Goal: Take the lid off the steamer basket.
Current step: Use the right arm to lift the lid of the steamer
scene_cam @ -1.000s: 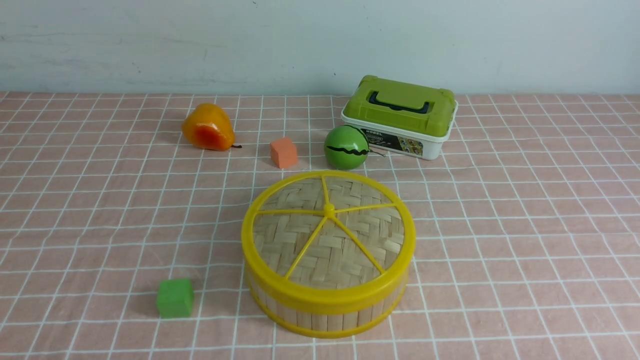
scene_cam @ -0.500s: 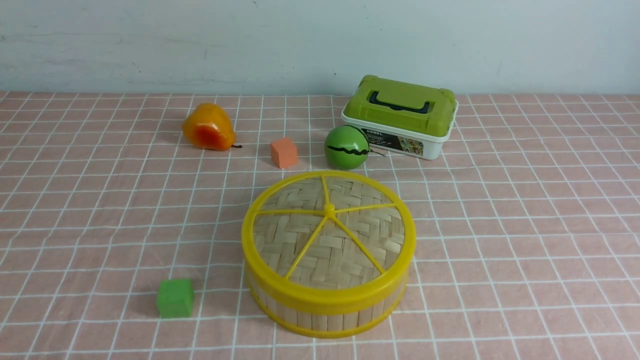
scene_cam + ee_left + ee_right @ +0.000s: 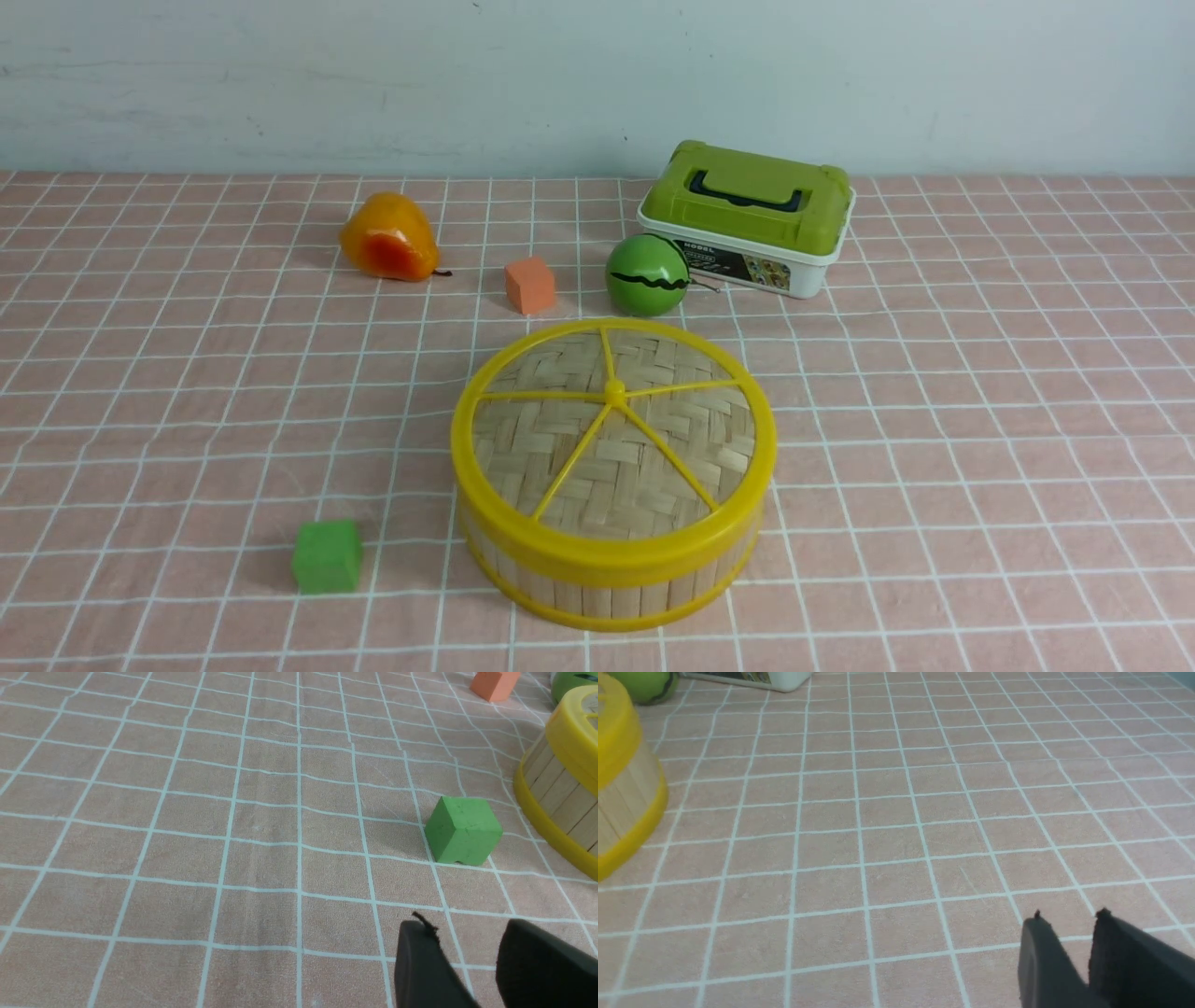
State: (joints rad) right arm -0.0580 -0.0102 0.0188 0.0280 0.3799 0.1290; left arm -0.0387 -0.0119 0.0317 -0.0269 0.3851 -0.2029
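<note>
The lid [image 3: 613,429], a woven bamboo disc with a yellow rim, spokes and centre knob, sits on the steamer basket [image 3: 607,593] in the near middle of the table. Neither gripper shows in the front view. In the left wrist view my left gripper [image 3: 467,933] is open and empty above the cloth, short of the basket wall [image 3: 556,788] and lid rim [image 3: 572,732]. In the right wrist view my right gripper [image 3: 1069,921] is empty, its jaws a narrow gap apart, well away from the basket [image 3: 621,793] and lid rim [image 3: 612,742].
A green cube [image 3: 327,556] lies to the left of the basket, also in the left wrist view [image 3: 462,830]. Behind the basket are an orange cube [image 3: 529,284], a green ball [image 3: 646,274], a pear [image 3: 388,238] and a white box with a green lid [image 3: 747,217].
</note>
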